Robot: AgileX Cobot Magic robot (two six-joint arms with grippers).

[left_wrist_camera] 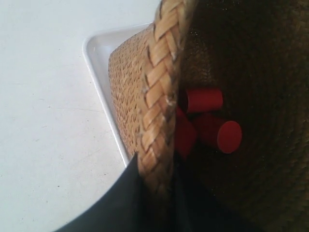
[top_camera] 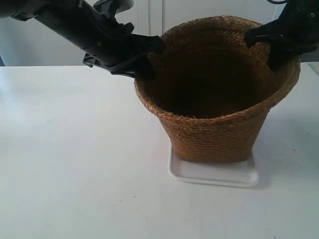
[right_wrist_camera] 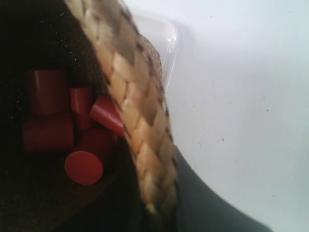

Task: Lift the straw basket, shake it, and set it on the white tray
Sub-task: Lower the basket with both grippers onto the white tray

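Note:
The straw basket (top_camera: 214,134) stands with its base on the white tray (top_camera: 214,177), right of the table's middle. The arm at the exterior view's left has its gripper (top_camera: 149,57) on the left rim, and the arm at the exterior view's right has its gripper (top_camera: 271,45) on the right rim. In the left wrist view my left gripper (left_wrist_camera: 157,179) is shut on the braided rim (left_wrist_camera: 161,72), with the tray (left_wrist_camera: 99,53) outside it. My right gripper (right_wrist_camera: 159,193) is likewise shut on the rim (right_wrist_camera: 130,96), the tray's corner (right_wrist_camera: 166,38) beyond.
Several red cylinders (left_wrist_camera: 227,135) lie on the basket's dark floor, also seen as red cylinders (right_wrist_camera: 84,166) from the right wrist. The white table (top_camera: 75,164) stretches to the left and front. A pale wall stands behind.

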